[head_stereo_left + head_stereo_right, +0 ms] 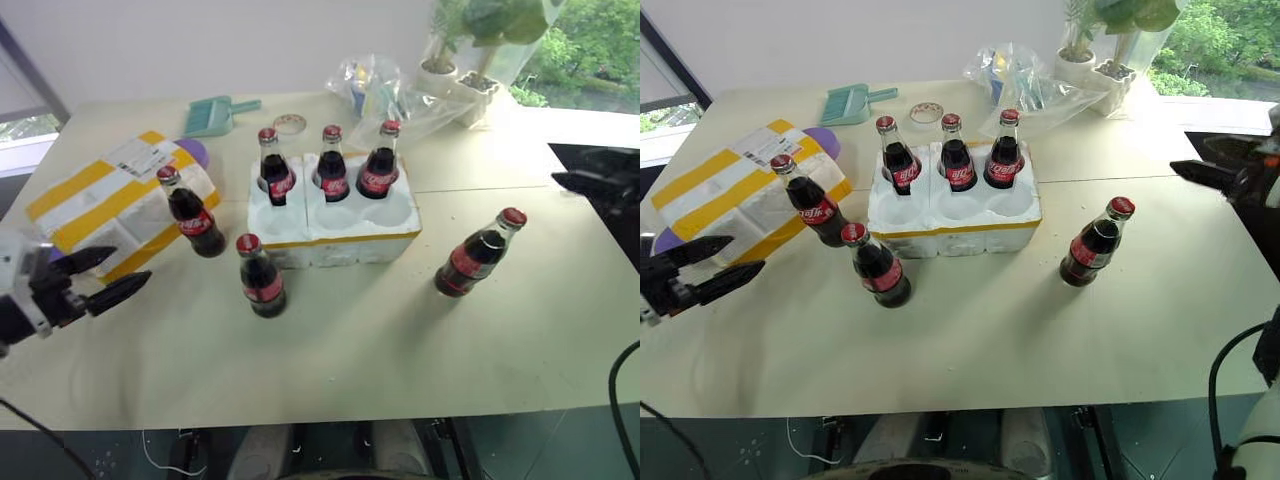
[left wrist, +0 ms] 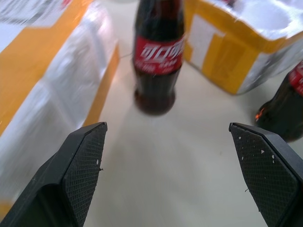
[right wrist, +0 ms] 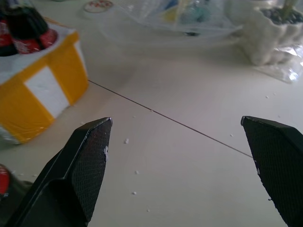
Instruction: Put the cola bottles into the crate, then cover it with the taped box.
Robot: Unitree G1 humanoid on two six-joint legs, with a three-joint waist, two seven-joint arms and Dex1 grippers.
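The white crate with a yellow strip stands mid-table. Three cola bottles sit upright in its far wells; the near wells are empty. On the table stand three more: one beside the taped box, one in front of the crate's left corner, one to the crate's right. My left gripper hovers open at the left, in front of the taped box, pointing at the nearest bottle. Off the table's right edge my right gripper hangs open, holding nothing.
At the table's back lie a teal dustpan, a tape roll, a crumpled clear plastic bag and white plant pots. A purple object peeks out behind the taped box. A seam runs across the tabletop.
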